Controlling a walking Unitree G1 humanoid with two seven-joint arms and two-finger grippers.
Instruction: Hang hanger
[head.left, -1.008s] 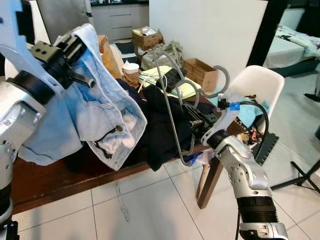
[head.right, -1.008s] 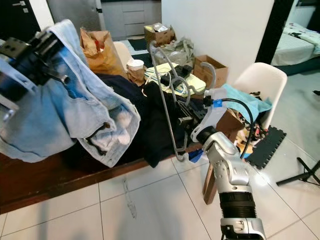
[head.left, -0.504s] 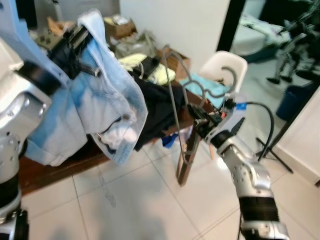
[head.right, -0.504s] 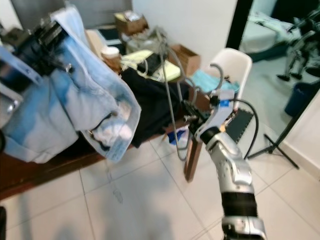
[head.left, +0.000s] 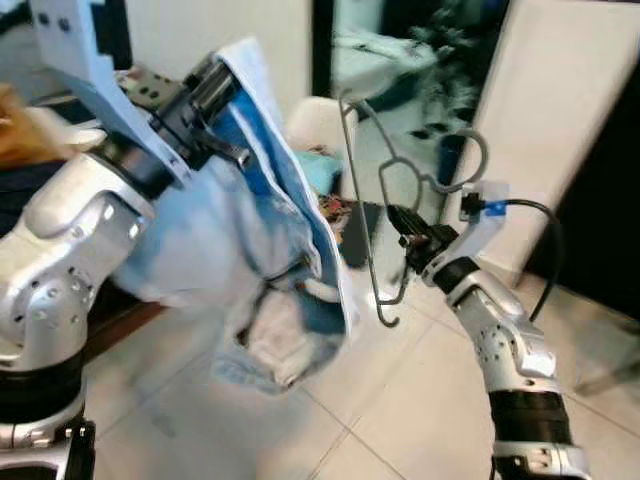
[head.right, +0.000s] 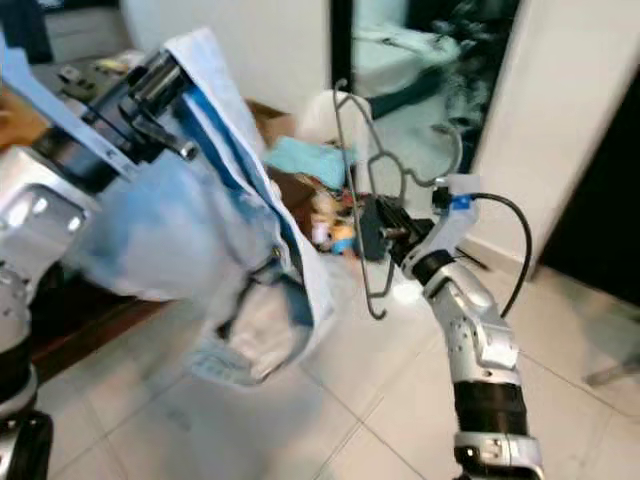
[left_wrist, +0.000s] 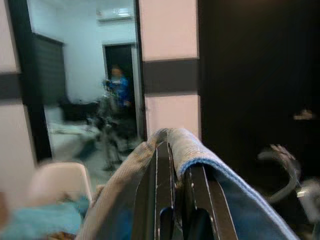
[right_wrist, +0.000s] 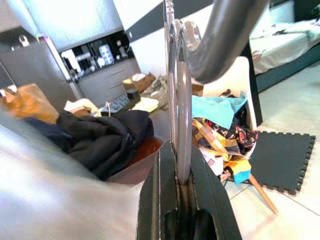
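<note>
Camera turned right — table (head.right: 80, 310) now leftward

Both eye views blurred. Left gripper (head.left: 215, 85) fingertips hidden under denim shorts (head.left: 262, 270). Part of hanger (right_wrist: 176, 105) hidden between right gripper (right_wrist: 181, 167) fingers. Person in blue (left_wrist: 119, 85) in left wrist view too blurred for detail. White chair (right_wrist: 235, 82) partly covered by clothes.

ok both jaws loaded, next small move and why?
Probably keep turning toward wherever it hangs. The right gripper clamps the gray hanger, the left gripper carries the denim garment, and the blurred head views reveal no rail yet.
</note>
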